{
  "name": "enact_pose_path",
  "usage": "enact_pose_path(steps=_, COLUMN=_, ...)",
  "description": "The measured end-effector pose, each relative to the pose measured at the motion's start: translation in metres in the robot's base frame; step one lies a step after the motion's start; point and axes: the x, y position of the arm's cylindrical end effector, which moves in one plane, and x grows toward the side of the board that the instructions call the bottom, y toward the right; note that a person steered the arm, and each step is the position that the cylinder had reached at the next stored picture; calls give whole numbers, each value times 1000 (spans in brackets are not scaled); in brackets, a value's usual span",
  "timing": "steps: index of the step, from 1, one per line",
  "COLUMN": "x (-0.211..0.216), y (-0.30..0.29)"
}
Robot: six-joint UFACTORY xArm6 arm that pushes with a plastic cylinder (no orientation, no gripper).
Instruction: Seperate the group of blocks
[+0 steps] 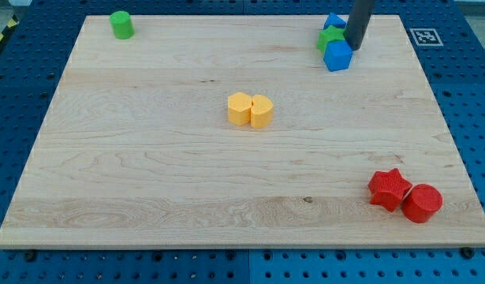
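My tip (355, 47) is at the view's top right, touching or just beside a tight group of three blocks: a blue cube (337, 57) just left of and below it, a green block (330, 37) to its left, and a second blue block (333, 21) behind, partly hidden by the rod. Two yellow blocks sit pressed together at the board's middle: a hexagon-like one (240, 109) and a rounded one (261, 111). A red star (389, 188) touches a red cylinder (422, 203) at the bottom right. A green cylinder (121, 24) stands alone at the top left.
The wooden board (147, 173) lies on a blue perforated table. A black-and-white marker tag (424, 36) sits beside the board's top right corner. The blue and green group is close to the board's top edge.
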Motion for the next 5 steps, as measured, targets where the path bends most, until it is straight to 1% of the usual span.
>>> enact_pose_path(steps=2, x=-15, y=-5)
enact_pose_path(steps=4, x=-15, y=-10)
enact_pose_path(steps=5, x=-14, y=-27)
